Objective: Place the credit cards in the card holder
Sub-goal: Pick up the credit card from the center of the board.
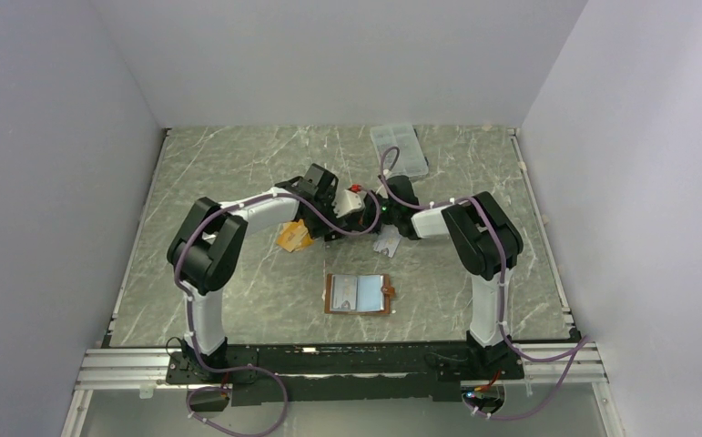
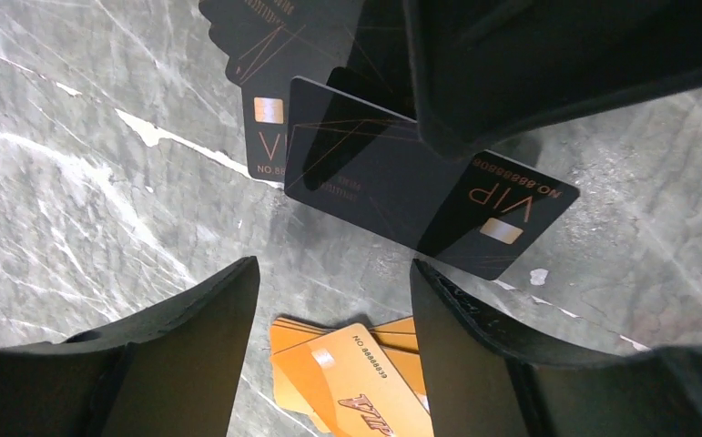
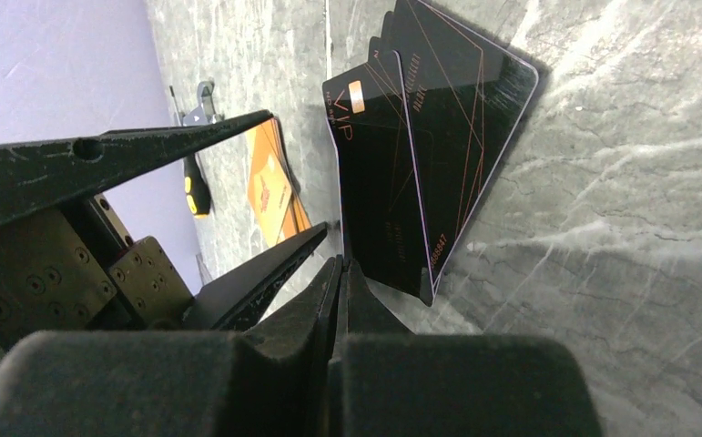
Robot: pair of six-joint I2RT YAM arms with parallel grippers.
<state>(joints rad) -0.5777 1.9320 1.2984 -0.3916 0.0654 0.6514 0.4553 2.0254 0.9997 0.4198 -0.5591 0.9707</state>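
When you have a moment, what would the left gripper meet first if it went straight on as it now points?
Most likely the black card pinched by the right gripper: it hangs just ahead of the open left gripper. Depth is unclear; the orange cards lie lower, between its fingers.

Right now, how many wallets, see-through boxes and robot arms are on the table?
Brown leather folding wallet: 1
Clear plastic compartment box: 1
Black-and-white robot arms, left arm and right arm: 2
Total: 4
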